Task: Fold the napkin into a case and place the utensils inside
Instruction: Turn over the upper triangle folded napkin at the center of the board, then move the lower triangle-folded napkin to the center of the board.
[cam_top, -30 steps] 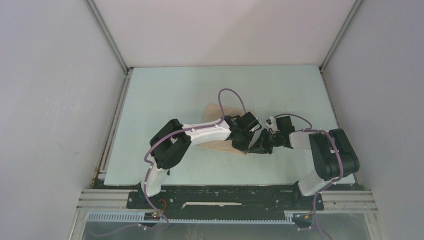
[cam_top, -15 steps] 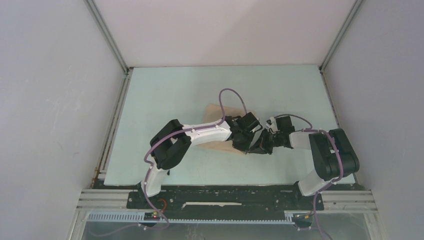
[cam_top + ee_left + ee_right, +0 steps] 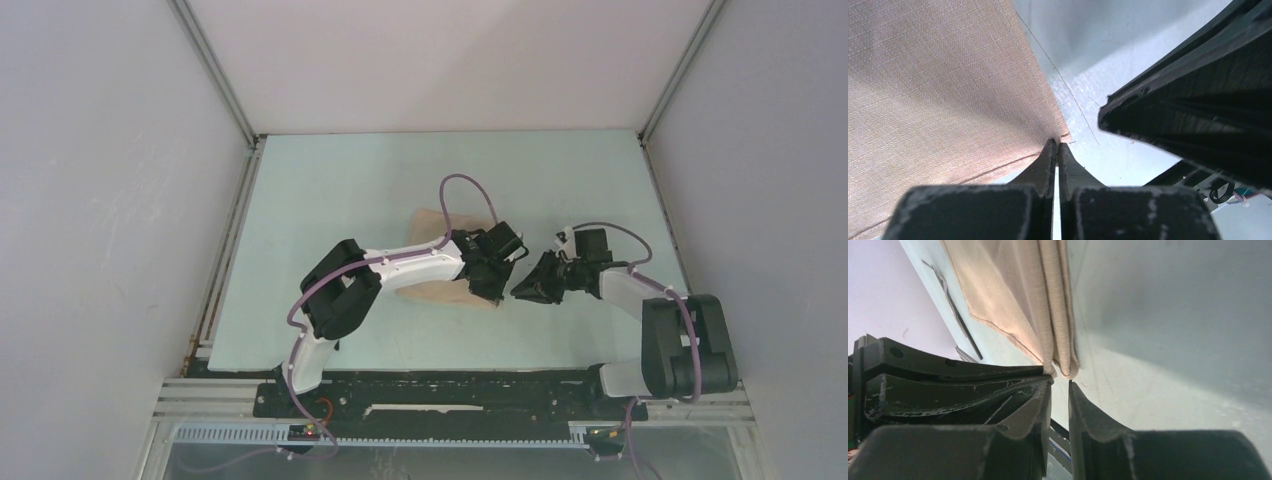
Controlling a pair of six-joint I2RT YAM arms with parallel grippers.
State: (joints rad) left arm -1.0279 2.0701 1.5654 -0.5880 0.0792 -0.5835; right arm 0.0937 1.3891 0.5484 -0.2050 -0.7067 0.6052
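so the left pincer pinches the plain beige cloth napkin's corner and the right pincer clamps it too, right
No: the right pincer is open, its tips just short of the plain beige cloth napkin, per the right wrist view. The left pincer does pinch its corner.

a robot test cell in a lab, most likely, rather than any home or shop: a pale green table (image 3: 350, 180) is boxed in by plain white panels (image 3: 100, 200) at nine, twelve and three o'clock, joined by bare aluminium rails (image 3: 213, 70). at six o'clock two white arms (image 3: 410, 262) are bolted to a black base plate (image 3: 450, 388), purple cables (image 3: 462, 178) loop off them, and a slotted cable duct (image 3: 440, 437) runs along the edge.
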